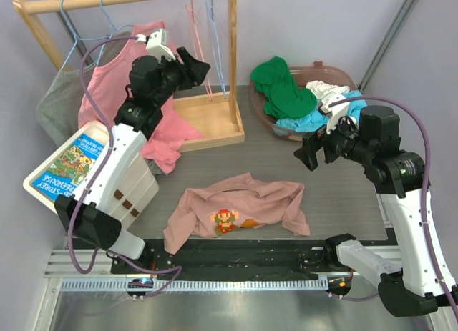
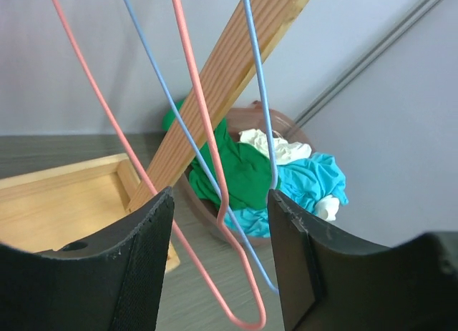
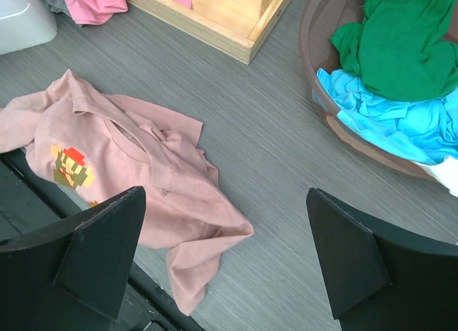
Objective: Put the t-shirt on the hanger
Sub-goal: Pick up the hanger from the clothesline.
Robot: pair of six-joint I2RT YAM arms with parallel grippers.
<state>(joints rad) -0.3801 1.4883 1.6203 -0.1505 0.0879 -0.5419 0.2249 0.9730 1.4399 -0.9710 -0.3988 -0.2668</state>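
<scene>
- We held the left arm point(image 1: 118, 149) raised and stretched forward, well away from its base, with the wrist at its highest point.
- Our left gripper point(image 1: 197, 65) pointed right. In the wrist view its fingers point(image 2: 143, 259) stood partly apart.
- We held the right arm point(image 1: 413, 202) folded at the elbow, forearm directed forward.
- Our right gripper point(image 1: 306, 154) angled downward, jaws spread wide.

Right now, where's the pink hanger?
Upper middle of the top view: the hanger hangs from the wooden rack beside a blue hanger, between the open fingers of the left gripper.
</scene>
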